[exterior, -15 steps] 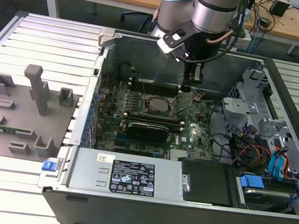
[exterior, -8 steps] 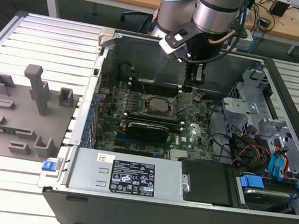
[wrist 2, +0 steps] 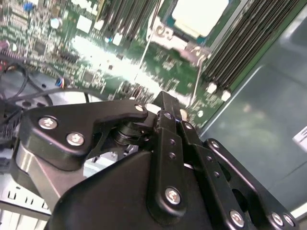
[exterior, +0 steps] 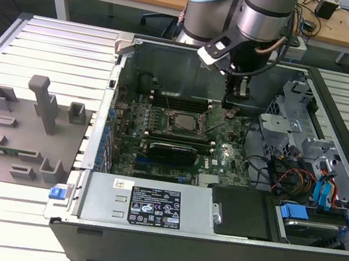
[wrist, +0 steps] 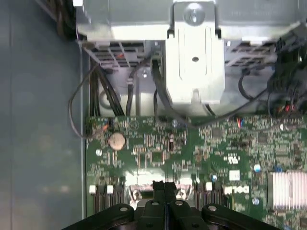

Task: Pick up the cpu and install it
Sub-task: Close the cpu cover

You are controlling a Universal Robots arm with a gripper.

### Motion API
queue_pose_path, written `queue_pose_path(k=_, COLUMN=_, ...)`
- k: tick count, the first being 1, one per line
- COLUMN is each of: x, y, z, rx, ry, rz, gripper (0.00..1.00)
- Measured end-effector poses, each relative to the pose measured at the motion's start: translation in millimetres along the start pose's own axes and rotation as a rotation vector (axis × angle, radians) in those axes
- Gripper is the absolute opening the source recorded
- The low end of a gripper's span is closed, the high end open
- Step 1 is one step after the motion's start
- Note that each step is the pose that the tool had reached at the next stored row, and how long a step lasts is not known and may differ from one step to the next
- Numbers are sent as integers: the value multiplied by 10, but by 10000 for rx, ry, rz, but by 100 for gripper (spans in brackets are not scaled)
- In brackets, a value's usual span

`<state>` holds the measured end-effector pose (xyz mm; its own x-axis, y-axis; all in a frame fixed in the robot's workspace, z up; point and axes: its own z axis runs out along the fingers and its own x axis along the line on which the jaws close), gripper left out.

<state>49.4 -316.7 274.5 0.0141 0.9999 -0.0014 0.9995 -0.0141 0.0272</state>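
We see the claw (exterior: 233, 101) pinched shut and empty, hanging low over the motherboard (exterior: 225, 149), just to the exterior view's right of the cpu (exterior: 186, 123), which lies in its socket frame at mid-frame (its top shows pale in the second wrist view). We judge that a sideways drift could clip board components or nudge the chip askew.

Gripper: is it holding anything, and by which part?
Nothing. The gripper is shut with nothing in it, over the board; the cpu lies apart from it.
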Motion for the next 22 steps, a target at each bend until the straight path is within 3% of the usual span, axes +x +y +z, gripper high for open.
queue_pose_path(k=6, x=4, y=190, z=9, rx=12, ry=2, rz=1, gripper=11)
queue_pose_path(k=13, x=3, y=218, z=9, rx=15, ry=0, rz=1, gripper=11)
queue_pose_path(k=18, x=4, y=311, z=14, rx=29, ry=0, rz=1, gripper=11)
queue_pose_path(k=19, x=6, y=385, z=25, rx=44, ry=2, rz=1, gripper=11)
queue_pose_path(k=20, x=4, y=296, z=173, rx=67, ry=0, rz=0, gripper=11)
queue_pose_path(k=21, x=5, y=253, z=186, rx=67, ry=2, rz=1, gripper=11)
queue_pose_path(k=22, x=4, y=112, z=186, rx=66, ry=2, rz=0, gripper=11)
